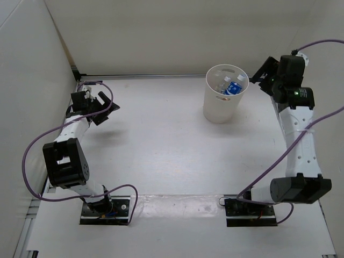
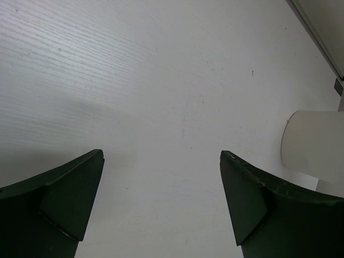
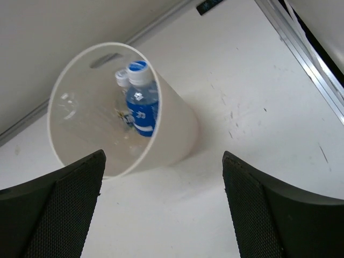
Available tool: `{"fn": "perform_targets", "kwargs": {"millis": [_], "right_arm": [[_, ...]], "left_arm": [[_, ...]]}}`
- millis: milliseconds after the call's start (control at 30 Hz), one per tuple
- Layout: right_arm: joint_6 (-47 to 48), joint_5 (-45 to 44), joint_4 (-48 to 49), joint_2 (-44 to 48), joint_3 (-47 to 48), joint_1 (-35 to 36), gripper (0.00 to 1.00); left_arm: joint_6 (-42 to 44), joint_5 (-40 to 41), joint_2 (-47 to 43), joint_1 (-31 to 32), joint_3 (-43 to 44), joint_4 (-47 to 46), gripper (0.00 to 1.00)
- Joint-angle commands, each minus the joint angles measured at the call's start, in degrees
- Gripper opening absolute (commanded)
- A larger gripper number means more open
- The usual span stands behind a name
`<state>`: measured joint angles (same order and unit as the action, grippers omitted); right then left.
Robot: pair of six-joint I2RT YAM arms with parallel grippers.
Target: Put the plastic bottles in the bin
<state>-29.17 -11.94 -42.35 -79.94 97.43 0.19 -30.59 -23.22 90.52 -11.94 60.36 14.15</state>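
The tall round white plastic bin (image 1: 220,110) stands at one o'clock on the white desk (image 1: 161,150). Inside it are clear plastic bottles with white caps (image 3: 141,107), one with a blue label. The right hand (image 3: 163,154) hangs at three o'clock of the bin, released and empty. The left hand (image 2: 161,154), at ten o'clock on the desk, is also released and holds nothing.

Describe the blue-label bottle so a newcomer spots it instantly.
On the white table, find the tall white bin at the far right. Inside leans the blue-label bottle; its bright blue wrap sets it apart from the pale bottle beside it.
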Motion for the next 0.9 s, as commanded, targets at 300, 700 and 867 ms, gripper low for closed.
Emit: {"fn": "perform_targets", "kwargs": {"millis": [300, 700, 867], "right_arm": [[-0.80, 3.42, -3.00, 11.64, -18.41, -3.00, 0.90], [1.66, 1.22, -4.76, 14.55, -24.21, 2.97, 0.90], [2.28, -0.27, -6.78, 15.87, -27.20, 1.94, 0.90]], "left_arm": [[7.81, 1.41, -7.28, -0.18, -3.40, 2.80, 1.00], [11.87, 3.36, -12.56, -0.36, -7.45, 3.51, 1.00], [11.96, 3.80, -14.75, -0.27, -7.10, 5.18, 1.00]]}}
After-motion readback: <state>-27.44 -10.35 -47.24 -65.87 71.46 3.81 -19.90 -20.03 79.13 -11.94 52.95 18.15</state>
